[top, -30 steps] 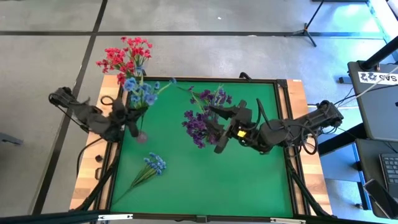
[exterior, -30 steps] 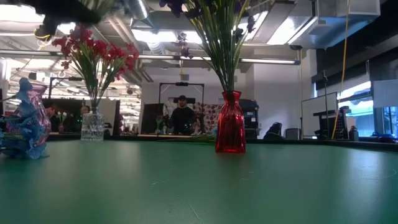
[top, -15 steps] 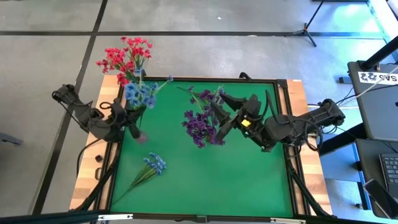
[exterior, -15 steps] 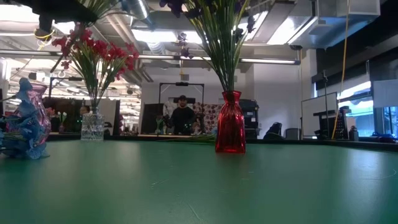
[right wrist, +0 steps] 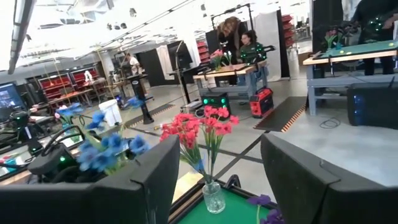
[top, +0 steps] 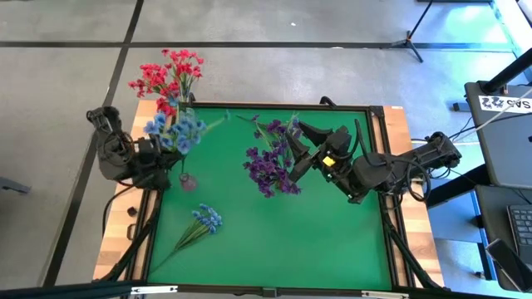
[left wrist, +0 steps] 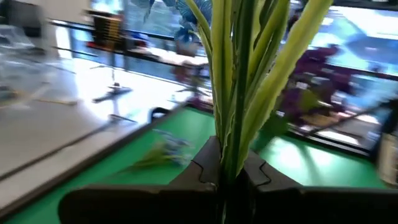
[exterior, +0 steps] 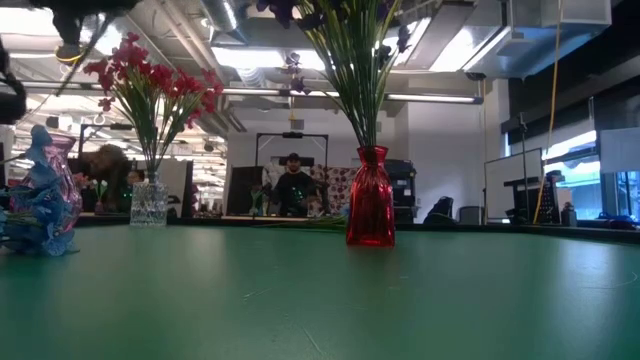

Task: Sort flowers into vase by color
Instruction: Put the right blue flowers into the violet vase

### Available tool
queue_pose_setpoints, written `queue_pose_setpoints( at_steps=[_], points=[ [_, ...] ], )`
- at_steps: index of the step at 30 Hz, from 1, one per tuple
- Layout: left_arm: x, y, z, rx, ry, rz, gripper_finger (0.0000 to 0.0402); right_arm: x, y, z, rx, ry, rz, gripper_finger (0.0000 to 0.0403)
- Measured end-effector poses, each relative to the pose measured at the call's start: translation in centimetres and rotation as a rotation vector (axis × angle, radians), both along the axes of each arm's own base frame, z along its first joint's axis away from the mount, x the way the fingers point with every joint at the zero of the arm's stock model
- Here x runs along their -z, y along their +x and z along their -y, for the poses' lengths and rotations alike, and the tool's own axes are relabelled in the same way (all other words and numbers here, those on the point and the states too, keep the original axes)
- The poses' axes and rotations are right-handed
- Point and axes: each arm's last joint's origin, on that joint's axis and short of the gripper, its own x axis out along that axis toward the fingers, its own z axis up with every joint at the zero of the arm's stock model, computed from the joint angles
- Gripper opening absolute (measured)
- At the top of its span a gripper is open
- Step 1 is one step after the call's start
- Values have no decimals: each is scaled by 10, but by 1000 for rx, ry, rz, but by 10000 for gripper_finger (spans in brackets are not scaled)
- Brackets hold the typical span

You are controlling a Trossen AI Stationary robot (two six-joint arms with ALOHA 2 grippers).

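Change: the left gripper [top: 158,158] has pulled back to the green table's [top: 274,241] left edge.
Left gripper: pinched tight on the light blue flower sprig [top: 174,129].
Right gripper [top: 301,148]: wide open, beside the dark purple flowers [top: 270,162].
Flowers: small blue blossoms, thin green stems [left wrist: 239,93].

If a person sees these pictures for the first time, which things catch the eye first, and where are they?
The dark purple flowers in the red glass vase stand near the middle of the green table. At the far left corner, red-pink flowers fill a clear glass vase. The left hand grips a light blue flower sprig above a small pink vase by the left edge.
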Motion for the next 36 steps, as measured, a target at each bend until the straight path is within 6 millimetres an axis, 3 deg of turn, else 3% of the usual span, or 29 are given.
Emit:
queue_pose_setpoints(
  at_steps=[17, 24, 29, 36],
  points=[
    [-13, -14, 22, 431, -173, 73, 4, 0, 0, 0, 1, -12, -12, 225],
    [-16, -17, 21, 268, -103, 87, 2, 1, -1, -5, -14, -35, -41, 225],
    [-18, -17, 22, 248, -128, 99, 2, 3, -1, -5, -18, -41, -54, 225],
    [-29, 0, 48, 316, -139, 134, 1, 3, 0, -5, -55, -68, -69, 225]
  ],
)
